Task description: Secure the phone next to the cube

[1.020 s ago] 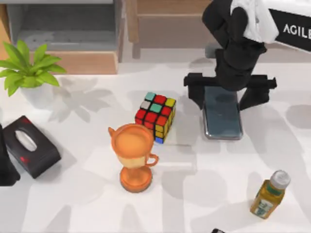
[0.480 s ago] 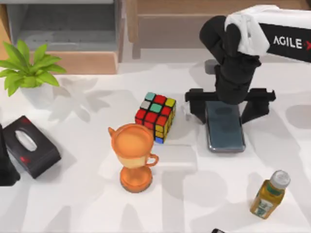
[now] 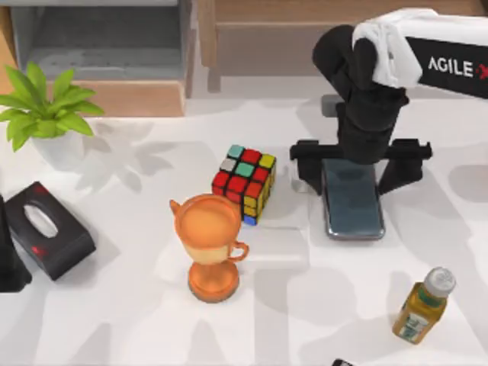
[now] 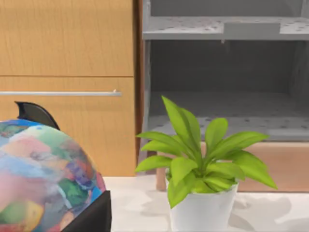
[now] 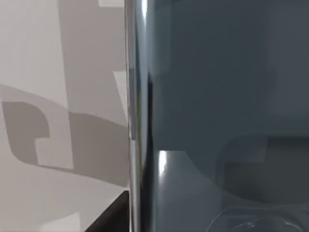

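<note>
1. The right gripper (image 3: 357, 169) hangs in the upper right of the top view, right over the far end of the phone (image 3: 353, 206). Its jaws are spread wide, one dark finger (image 3: 308, 169) on each long side of the slab, and they grip it.
2. The phone lies flat on the white tabletop (image 3: 320, 305), right of centre, long axis running from the top of the frame toward the bottom. In the right wrist view its glossy face (image 5: 227, 96) and silver rim (image 5: 135, 111) sit very close to the lens.
3. The cube (image 3: 245, 182) stands near the centre of the top view, just left of the phone with a bare strip of tabletop between them.
4. An orange trophy cup (image 3: 209, 245) stands below the cube, almost touching it.
5. A small bottle (image 3: 422, 305) is at lower right, a black tissue box (image 3: 47, 229) at the left edge, and a potted plant (image 3: 42, 107) at upper left.
6. The left arm (image 3: 9, 263) is parked at the left edge; I cannot tell how its jaws stand.
</note>
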Robot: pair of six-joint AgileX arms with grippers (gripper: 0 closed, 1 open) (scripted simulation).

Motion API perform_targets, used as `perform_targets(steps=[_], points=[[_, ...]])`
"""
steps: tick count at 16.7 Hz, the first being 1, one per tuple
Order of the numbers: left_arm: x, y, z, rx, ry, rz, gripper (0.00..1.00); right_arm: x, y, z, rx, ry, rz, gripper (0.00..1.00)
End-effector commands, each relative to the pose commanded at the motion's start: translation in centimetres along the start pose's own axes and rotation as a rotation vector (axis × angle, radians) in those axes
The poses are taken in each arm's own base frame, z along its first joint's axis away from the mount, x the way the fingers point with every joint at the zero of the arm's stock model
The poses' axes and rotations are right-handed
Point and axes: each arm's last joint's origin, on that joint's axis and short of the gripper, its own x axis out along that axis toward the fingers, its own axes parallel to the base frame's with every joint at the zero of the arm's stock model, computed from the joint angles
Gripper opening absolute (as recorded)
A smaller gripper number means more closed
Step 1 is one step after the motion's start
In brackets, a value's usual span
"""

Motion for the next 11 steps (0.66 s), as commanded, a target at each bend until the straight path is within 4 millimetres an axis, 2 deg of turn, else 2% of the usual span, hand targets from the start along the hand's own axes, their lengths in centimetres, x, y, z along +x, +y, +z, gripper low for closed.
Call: perform_targets(steps=[5,11], points=[[0.00,0.00,0.00,0.000,0.000,0.000,1.00,0.00,0.00,0.00,0.000,0.000,0.000,0.98],[0.00,0.00,0.00,0.000,0.000,0.000,1.00,0.00,0.00,0.00,0.000,0.000,0.000,1.00]])
